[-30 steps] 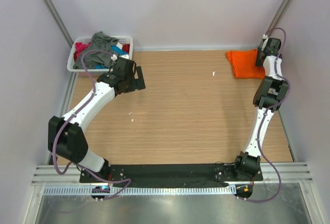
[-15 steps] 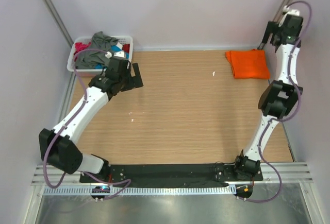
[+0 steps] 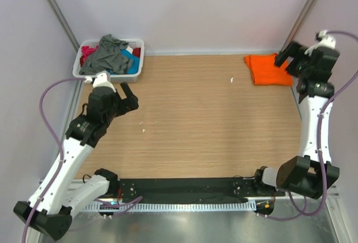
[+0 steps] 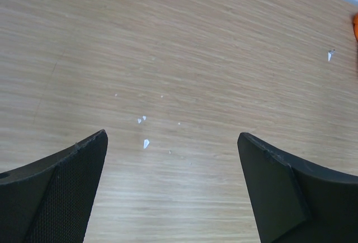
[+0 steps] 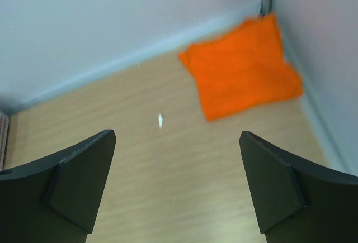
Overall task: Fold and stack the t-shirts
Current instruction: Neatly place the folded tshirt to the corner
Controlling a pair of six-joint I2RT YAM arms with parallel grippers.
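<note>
Status check from my station. 1 item looks complete: the orange t-shirt [image 3: 268, 70] lies folded into a compact rectangle at the far right corner of the table [image 3: 196, 120], forming the base of the stack.

The right gripper [image 5: 176, 137] hangs above and just short of it, jaws spread wide and holding nothing. The left gripper [image 4: 170, 142] is also spread and empty over bare wood, near the laundry basket [image 3: 138, 64].

Outstanding: the grey tee [image 3: 106, 56], the teal-blue tee [image 3: 130, 61] and the red-pink tee [image 3: 88, 50] lie crumpled together in the basket at the far left corner. I judge the task roughly a quarter done, with at least 3 garments left to pull out, fold and stack.
</note>
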